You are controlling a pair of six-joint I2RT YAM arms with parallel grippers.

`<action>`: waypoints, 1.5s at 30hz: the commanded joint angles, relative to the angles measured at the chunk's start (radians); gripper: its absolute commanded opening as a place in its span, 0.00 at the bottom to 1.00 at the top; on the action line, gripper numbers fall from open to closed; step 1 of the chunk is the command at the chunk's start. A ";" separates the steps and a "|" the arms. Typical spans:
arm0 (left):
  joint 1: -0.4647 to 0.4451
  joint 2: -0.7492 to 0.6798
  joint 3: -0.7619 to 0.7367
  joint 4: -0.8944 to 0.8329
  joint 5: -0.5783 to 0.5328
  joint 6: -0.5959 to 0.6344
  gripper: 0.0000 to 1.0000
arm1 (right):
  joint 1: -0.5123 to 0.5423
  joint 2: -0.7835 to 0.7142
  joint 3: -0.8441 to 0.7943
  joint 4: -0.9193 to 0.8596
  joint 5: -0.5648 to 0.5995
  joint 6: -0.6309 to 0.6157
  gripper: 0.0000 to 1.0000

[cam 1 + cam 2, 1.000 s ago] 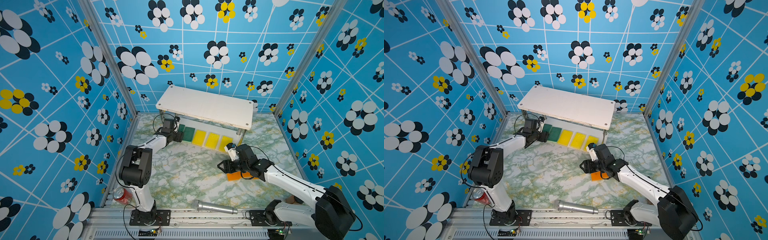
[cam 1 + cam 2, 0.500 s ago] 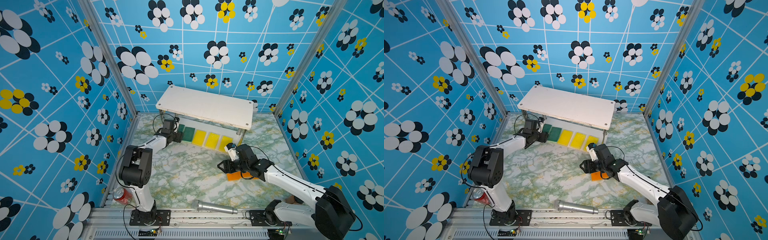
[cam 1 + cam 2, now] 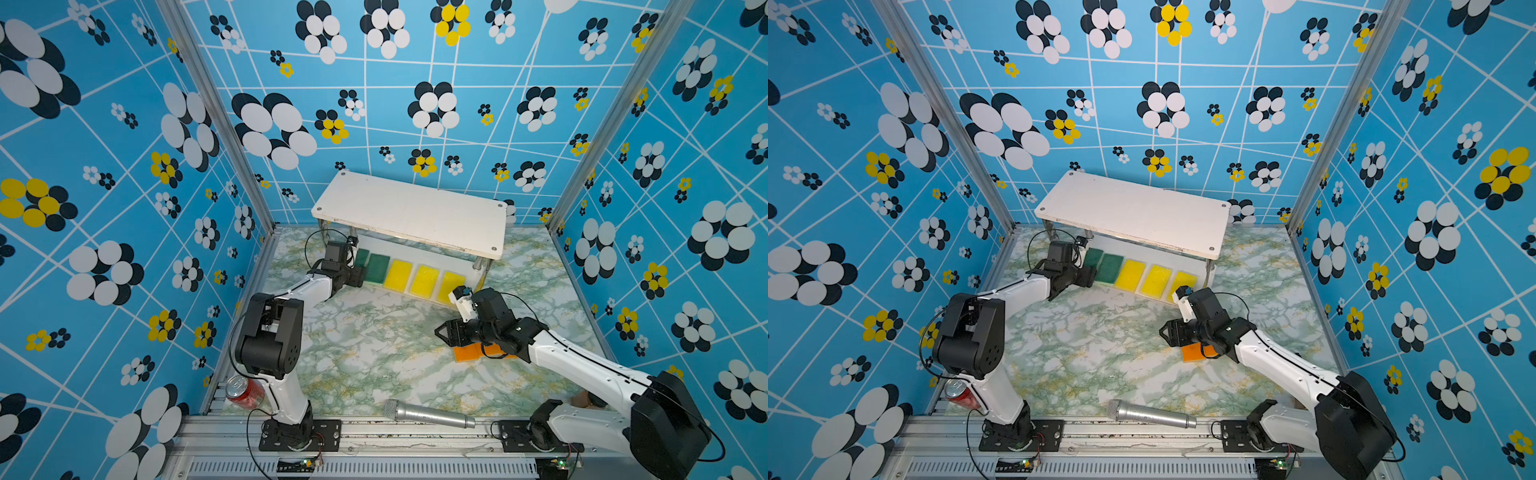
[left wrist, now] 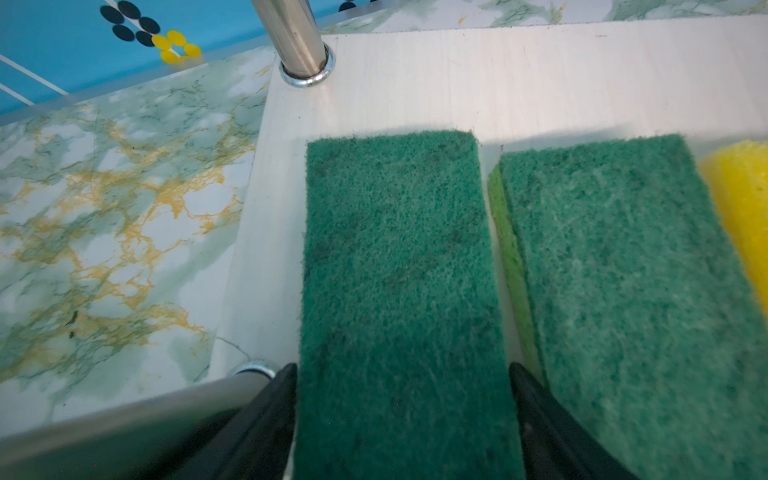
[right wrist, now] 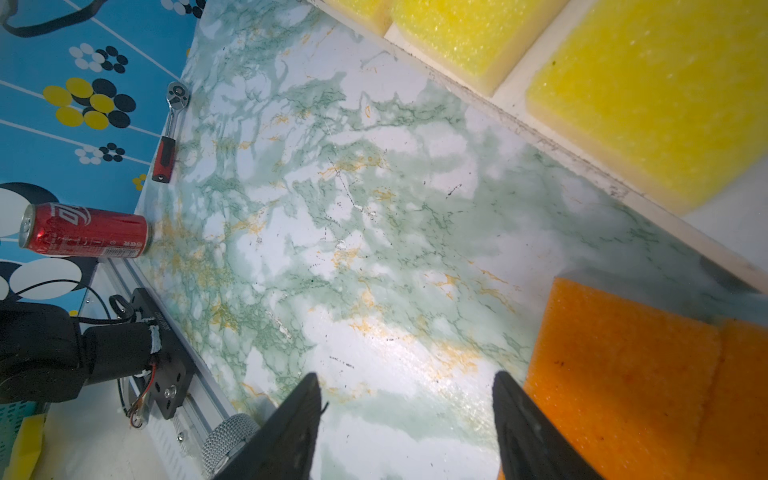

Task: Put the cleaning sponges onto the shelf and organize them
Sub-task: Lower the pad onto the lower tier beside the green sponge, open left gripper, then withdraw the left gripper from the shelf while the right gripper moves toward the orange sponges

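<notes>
- Can (image 5: 85,230): in the right wrist view a big white logo of sweeping, brush-like strokes runs along its red side. The shapes show, but I cannot make them out as letters or name a brand from them.
- Same can, toward its bottom end: a few rows of small white print, all too small to read.
- In both top views the can (image 3: 245,390) (image 3: 960,392) shows only its red side and silver top, with no legible mark.
- No other writing, number or sign can be read.
</notes>
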 commanded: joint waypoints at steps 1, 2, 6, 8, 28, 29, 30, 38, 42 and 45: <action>0.010 -0.040 -0.016 0.022 -0.040 -0.003 0.81 | -0.007 -0.016 -0.011 0.004 0.005 0.014 0.67; 0.009 -0.042 -0.017 0.022 -0.040 -0.003 0.81 | -0.007 -0.016 -0.011 0.004 0.005 0.015 0.67; 0.006 -0.049 -0.021 0.025 -0.036 -0.003 0.82 | -0.006 -0.017 -0.011 0.006 0.003 0.015 0.67; 0.006 -0.052 -0.023 0.026 -0.036 -0.003 0.82 | -0.007 -0.016 -0.011 0.004 0.004 0.015 0.67; -0.005 -0.098 -0.047 0.047 -0.013 -0.008 0.83 | -0.006 -0.013 -0.009 0.008 -0.002 0.014 0.67; -0.008 -0.106 -0.053 0.051 -0.013 -0.007 0.84 | -0.006 -0.012 -0.010 0.007 -0.001 0.014 0.67; -0.009 -0.115 -0.057 0.053 -0.014 -0.006 0.84 | -0.006 -0.013 -0.010 0.008 -0.002 0.014 0.67; -0.018 -0.163 -0.073 0.045 0.001 0.000 0.83 | -0.007 -0.011 -0.012 0.014 -0.006 0.013 0.68; -0.034 -0.207 -0.110 0.048 0.028 -0.014 0.82 | -0.006 -0.013 -0.013 0.014 -0.004 0.016 0.67; -0.052 -0.252 -0.156 0.058 0.042 -0.035 0.82 | -0.007 -0.011 -0.015 0.014 -0.004 0.016 0.67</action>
